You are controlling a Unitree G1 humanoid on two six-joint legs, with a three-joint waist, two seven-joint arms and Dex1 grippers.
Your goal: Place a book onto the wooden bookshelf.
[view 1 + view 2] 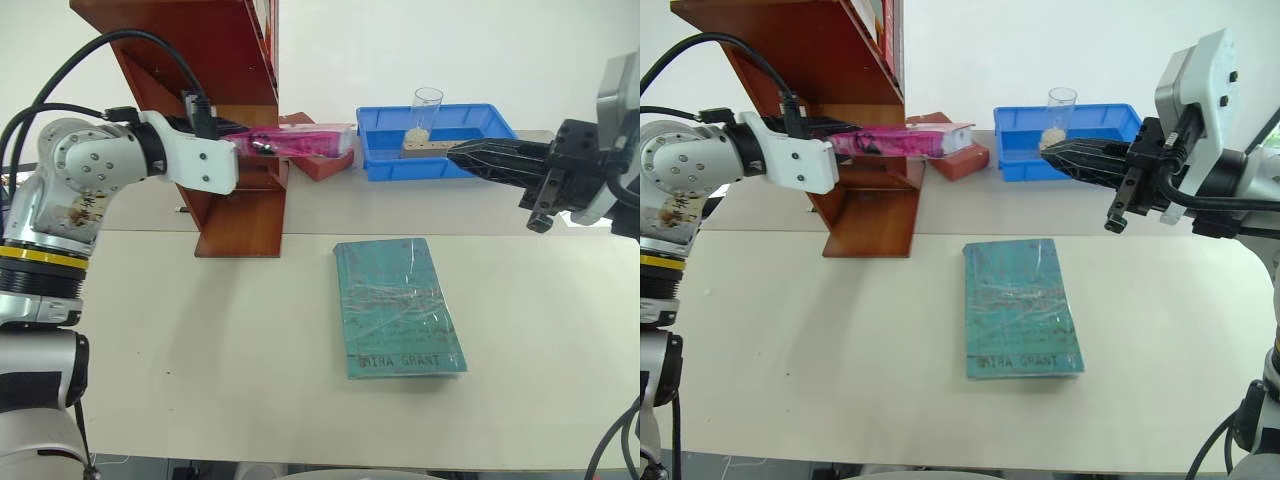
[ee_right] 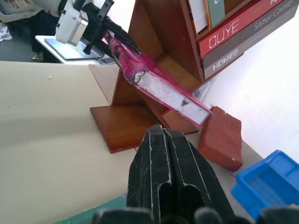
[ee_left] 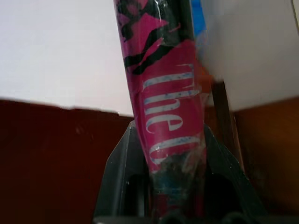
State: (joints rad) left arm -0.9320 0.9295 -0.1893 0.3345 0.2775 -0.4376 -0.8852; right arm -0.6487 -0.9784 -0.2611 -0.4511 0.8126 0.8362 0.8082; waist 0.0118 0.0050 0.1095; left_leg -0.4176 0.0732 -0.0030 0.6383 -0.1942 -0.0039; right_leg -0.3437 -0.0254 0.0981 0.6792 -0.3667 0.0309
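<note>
Left gripper (image 1: 255, 145) was clamped on one end of the bright pink paperback book in glossy plastic wrap (image 1: 305, 140), its black fingers (image 3: 122, 161) pressed against both covers with the book's pale lettering running up between them. The book was held off the table, roughly level, edge-on to the head camera, its free end sticking out past the front of the tall reddish-brown polished wooden bookshelf (image 1: 215, 60) towards the blue plastic tray (image 1: 440, 145). In the right wrist view the white page edge of the book (image 2: 161, 88) faced the camera, and the book hung in front of the bookshelf's lowest open tier, above its base board; I could not tell whether it touched the wood.

Right gripper (image 1: 1065, 155) was closed tight with nothing between its fingers (image 2: 159, 177), which lay flat together. It was held in the air beside the tray, pointing towards the bookshelf, well apart from the pink book.

A red brick-like block (image 2: 222, 137) leaned just beside the bookshelf's base, below the free end of the pink book. A clear plastic cup (image 1: 425, 110) stood in the tray on a small wooden block. A teal-green wrapped book (image 1: 398, 305) lay flat on the pale table (image 1: 200, 350), near the bookshelf's foot and clear of both grippers. Several books (image 2: 233, 32) stood on an upper tier.
</note>
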